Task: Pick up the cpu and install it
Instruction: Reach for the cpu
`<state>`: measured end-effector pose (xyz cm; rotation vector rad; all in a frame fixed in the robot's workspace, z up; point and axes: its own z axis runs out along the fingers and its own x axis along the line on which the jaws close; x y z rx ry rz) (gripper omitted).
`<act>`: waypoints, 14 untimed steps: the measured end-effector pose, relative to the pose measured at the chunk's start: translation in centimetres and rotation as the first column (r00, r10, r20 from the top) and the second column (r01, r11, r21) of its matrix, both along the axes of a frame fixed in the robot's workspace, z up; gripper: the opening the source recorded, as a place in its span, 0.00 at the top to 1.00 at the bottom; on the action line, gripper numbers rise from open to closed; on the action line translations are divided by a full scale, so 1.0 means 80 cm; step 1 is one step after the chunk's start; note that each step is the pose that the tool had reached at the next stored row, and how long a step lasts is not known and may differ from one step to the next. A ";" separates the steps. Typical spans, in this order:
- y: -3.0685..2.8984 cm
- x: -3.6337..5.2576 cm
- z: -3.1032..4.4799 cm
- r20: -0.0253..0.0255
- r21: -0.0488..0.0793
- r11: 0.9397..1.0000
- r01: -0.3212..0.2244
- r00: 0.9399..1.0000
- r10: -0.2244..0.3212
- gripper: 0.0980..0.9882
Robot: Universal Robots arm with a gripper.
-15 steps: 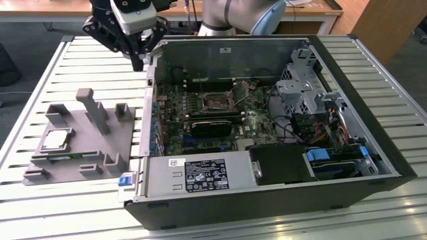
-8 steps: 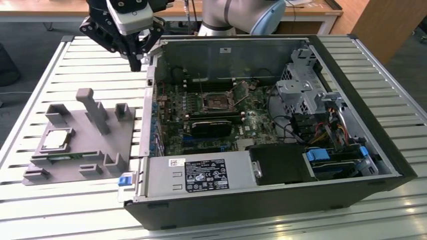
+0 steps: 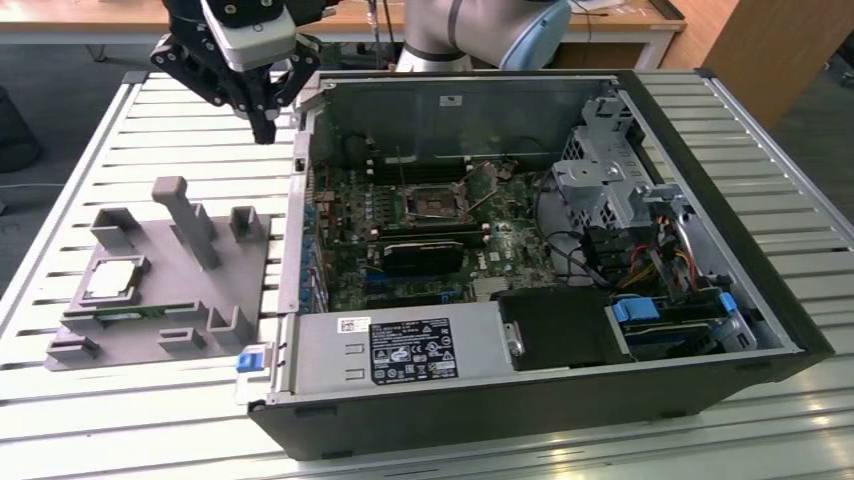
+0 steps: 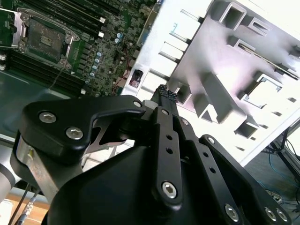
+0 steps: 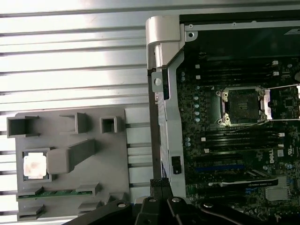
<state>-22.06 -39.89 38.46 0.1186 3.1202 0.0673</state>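
While the cpu (image 3: 112, 280) lies seated in the grey holder (image 3: 174, 295) on the desk (image 3: 80, 150), well apart from the socket (image 3: 435, 203), the hand (image 3: 263, 128) hangs clenched and empty beside the case corner, so step 1, the pick-up, is judged unstarted and calls for parted fingers over the chip.

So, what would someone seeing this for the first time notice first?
The big black open computer case lying on the slatted metal table, its green motherboard and empty socket exposed. At the exterior view's left, the small square silvery cpu sits in a grey moulded holder. The black gripper hangs shut and empty above the table, close beside the case's wall.
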 end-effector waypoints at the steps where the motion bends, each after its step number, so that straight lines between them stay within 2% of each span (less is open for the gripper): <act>1: 0.0000 -0.001 -0.0001 0.000 0.000 1.000 0.000 1.000 0.000 0.99; 14: 0.0000 -0.014 -0.0011 0.000 0.000 1.000 0.000 1.000 0.000 0.99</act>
